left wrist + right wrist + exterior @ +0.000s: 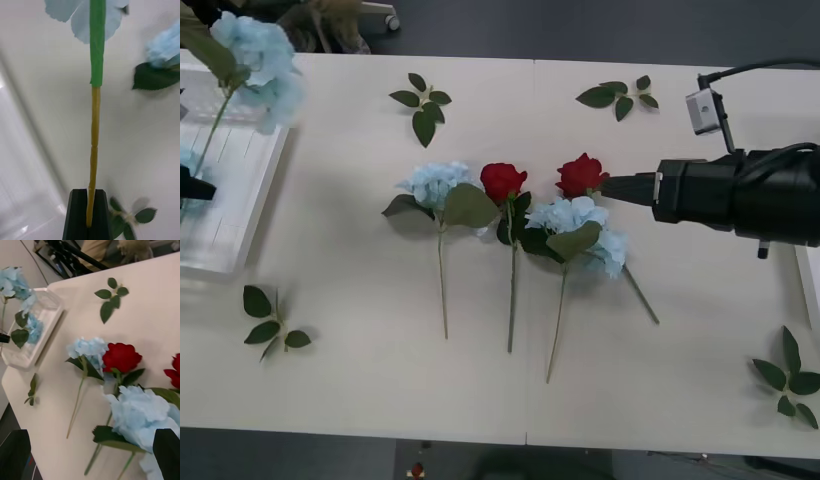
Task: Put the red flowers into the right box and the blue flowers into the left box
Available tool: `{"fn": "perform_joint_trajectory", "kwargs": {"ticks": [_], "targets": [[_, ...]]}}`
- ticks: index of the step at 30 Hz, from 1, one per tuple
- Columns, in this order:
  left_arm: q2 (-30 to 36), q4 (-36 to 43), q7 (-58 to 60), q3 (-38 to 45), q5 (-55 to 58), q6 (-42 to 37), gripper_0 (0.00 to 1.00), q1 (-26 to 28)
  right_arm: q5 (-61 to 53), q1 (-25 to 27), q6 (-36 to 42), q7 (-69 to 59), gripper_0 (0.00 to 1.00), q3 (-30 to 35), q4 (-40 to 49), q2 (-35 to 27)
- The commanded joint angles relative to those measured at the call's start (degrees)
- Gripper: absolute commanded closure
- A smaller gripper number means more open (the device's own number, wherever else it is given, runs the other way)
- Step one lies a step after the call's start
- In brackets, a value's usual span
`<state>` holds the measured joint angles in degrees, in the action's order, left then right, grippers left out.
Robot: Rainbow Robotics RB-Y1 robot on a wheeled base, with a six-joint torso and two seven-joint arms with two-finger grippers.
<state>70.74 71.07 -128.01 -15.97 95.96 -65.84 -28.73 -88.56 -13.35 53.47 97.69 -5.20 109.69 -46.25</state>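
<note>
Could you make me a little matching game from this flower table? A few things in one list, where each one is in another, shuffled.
Things:
1. Left gripper
2. Right gripper
3. Slotted white box
4. Two red roses

Places or states:
A. Lying on the table among blue flowers
B. Beside the right-hand rose, jaws open
C. At the table's left edge, a blue flower inside
D. Shut on a blue flower's stem above the box

Pairs: 1-D, 2-B, 3-C, 4-A
</note>
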Motion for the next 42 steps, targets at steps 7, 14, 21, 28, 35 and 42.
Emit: {"fn": "perform_joint_trajectory", "kwargs": {"ticks": [7, 14, 21, 28, 35, 42], "targets": [[2.21, -7.09, -3.73, 4.10, -17.12, 4.32, 1.00, -0.71, 13.07, -2.12, 9.46, -14.28, 0.04, 5.29, -0.18, -0.07], [-0.51, -10.87, -3.56, 4.01, -27.31, 10.47, 1.00, -0.71, 20.10, -5.37, 13.51, -15.51, 0.04, 5.29, -4.93, -0.07], [-3.85, -14.03, -3.56, 4.01, -33.82, 12.23, 1.00, -0.71, 23.44, -9.06, 15.09, -14.81, 0.04, 2.83, -9.58, 0.02], [-5.26, -13.95, -2.94, 3.93, -36.45, 12.32, 0.58, -0.80, 26.25, -14.68, 14.74, -14.72, 0.04, -2.36, -14.68, 1.34], [-5.26, -13.95, -2.59, 3.84, -36.19, 12.32, 0.19, -0.80, 32.05, -19.87, 14.65, -14.64, 0.04, -6.40, -19.87, 6.26], [-5.26, -13.42, -2.77, 3.93, -31.09, 11.35, 0.14, -0.80, 38.20, -23.39, 14.65, -14.64, 0.04, -9.21, -23.47, 11.10]]}}
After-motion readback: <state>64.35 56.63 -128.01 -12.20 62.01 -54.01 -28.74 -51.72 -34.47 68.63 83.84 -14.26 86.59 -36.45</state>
